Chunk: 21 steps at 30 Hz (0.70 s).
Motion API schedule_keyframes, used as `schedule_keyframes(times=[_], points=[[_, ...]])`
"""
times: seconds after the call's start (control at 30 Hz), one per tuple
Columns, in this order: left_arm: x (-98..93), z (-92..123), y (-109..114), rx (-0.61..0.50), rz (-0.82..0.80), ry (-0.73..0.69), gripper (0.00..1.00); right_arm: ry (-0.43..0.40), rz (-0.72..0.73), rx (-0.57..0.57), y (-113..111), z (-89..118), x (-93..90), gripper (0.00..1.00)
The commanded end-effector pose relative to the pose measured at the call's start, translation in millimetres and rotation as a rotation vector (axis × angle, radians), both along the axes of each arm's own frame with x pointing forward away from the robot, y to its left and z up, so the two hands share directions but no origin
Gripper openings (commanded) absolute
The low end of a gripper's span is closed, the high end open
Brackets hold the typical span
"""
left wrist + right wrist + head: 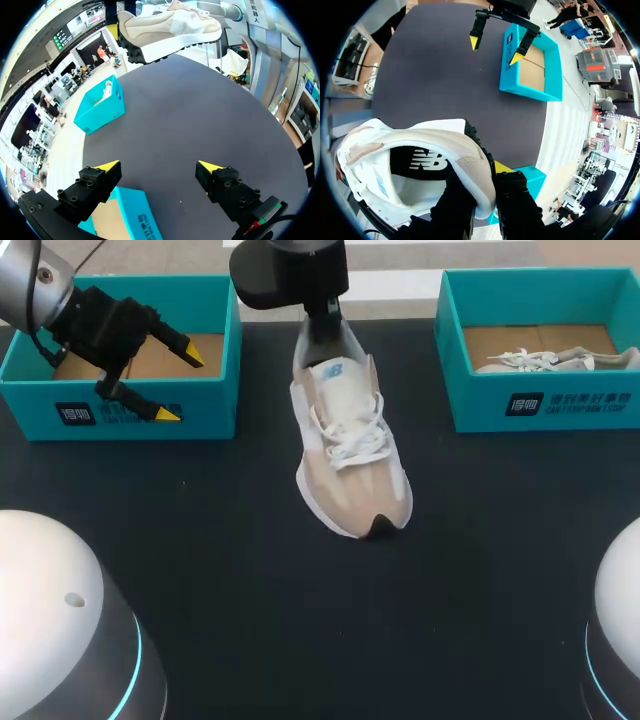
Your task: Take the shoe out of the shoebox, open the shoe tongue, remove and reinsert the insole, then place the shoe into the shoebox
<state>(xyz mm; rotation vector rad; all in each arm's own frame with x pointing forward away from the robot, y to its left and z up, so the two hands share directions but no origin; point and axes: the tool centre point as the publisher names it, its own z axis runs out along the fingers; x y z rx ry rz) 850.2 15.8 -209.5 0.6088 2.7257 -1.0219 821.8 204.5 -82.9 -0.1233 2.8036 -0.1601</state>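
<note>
Shoe (350, 440): beige/white sneaker, out of both boxes. It hangs in the air over mid tabletop (250, 570), heel toward the far edge, toe toward me.
R gripper (477, 170): I have it clamped on the shoe's heel collar, one finger inside the shoe, the other outside w/ its yellow tip against the back.
L gripper (180, 385): well left of the shoe, fingers spread wide, nothing betw. them. It hovers at the front wall of the L shoebox (120, 410).
L shoebox: teal, left of the shoe, well apart from it; brown card floor shows.
R shoebox (560, 405): teal, right of the shoe, well apart. A second shoe (560, 360), white, lies inside.
Tabletop: dark, under the shoe; both boxes sit along its far side.
</note>
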Motion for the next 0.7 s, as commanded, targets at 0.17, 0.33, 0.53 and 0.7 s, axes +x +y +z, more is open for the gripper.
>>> schedule_keyframes(times=[0.17,0.33,0.53,0.7], points=[[-1.1,0.1,0.0,0.003,0.002,-0.001,1.0,0.002,0.001,0.0,-0.6,1.5,0.7,0.0],[-1.1,0.1,0.0,0.003,0.002,-0.001,1.0,0.002,0.001,0.0,-0.6,1.5,0.7,0.0],[-1.1,0.1,0.0,0.003,0.002,-0.001,1.0,0.002,0.001,0.0,-0.6,1.5,0.7,0.0],[-1.1,0.1,0.0,0.003,0.002,-0.001,1.0,0.001,0.003,0.004,-3.2,1.4,0.9,0.0]])
